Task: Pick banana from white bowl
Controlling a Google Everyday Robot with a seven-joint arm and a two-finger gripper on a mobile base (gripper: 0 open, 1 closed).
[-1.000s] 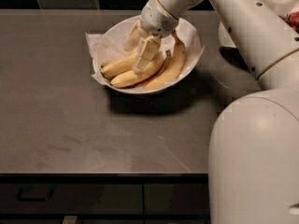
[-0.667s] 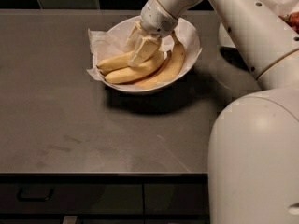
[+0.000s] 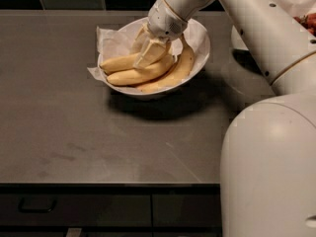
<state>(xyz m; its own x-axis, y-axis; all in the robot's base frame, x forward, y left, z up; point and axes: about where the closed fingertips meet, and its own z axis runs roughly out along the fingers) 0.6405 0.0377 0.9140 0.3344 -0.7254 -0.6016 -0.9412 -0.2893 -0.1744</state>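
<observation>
The white bowl (image 3: 200,51), lined with crinkled white paper, stands at the back middle of the dark counter. Several yellow bananas lie in it side by side. My gripper (image 3: 147,51) reaches down into the bowl from the upper right. Its cream fingers (image 3: 154,53) are closed around the topmost banana (image 3: 118,62), which points left toward the bowl's rim. Two other bananas (image 3: 175,72) lie below and to the right of it. The gripper covers the held banana's right half.
My arm (image 3: 256,28) crosses the upper right and my white body (image 3: 269,167) fills the lower right. A bowl with red fruit (image 3: 302,6) sits at the far right back. The counter's front edge (image 3: 98,184) runs above dark drawers.
The gripper has closed its fingers among the bananas and stayed in place. The bowl has slid a little left, and its shadow looks about the same size.
</observation>
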